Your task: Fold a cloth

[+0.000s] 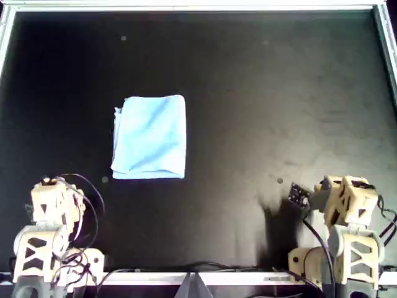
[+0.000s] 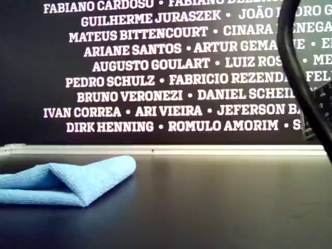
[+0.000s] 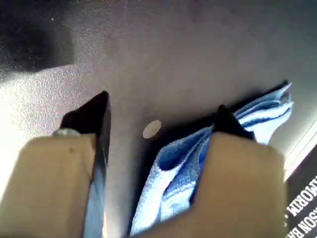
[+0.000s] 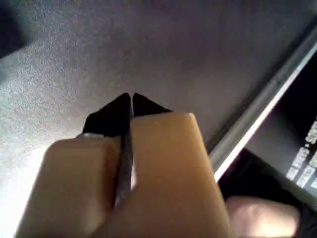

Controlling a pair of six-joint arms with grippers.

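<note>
The cloth [image 1: 151,136] is light blue and lies folded into a layered rectangle on the black table, left of centre in the overhead view. The exterior view shows the cloth [image 2: 67,179] at its left, with the fold's loop raised. My left gripper [image 3: 161,104] is open above bare table with nothing between its fingers; the cloth [image 3: 173,173] lies just beyond one finger, apart from it. My right gripper [image 4: 131,95] is shut on nothing, over bare table. Both arms sit near the overhead view's bottom edge, the left arm [image 1: 56,202] at its left and the right arm [image 1: 347,202] at its right.
A metal rail [image 1: 186,7] frames the black table [image 1: 267,112]. A dark wall with white printed names [image 2: 155,67] stands behind it. A black cable [image 2: 295,62] hangs at the exterior view's right. Cables [image 1: 87,186] loop beside the left arm.
</note>
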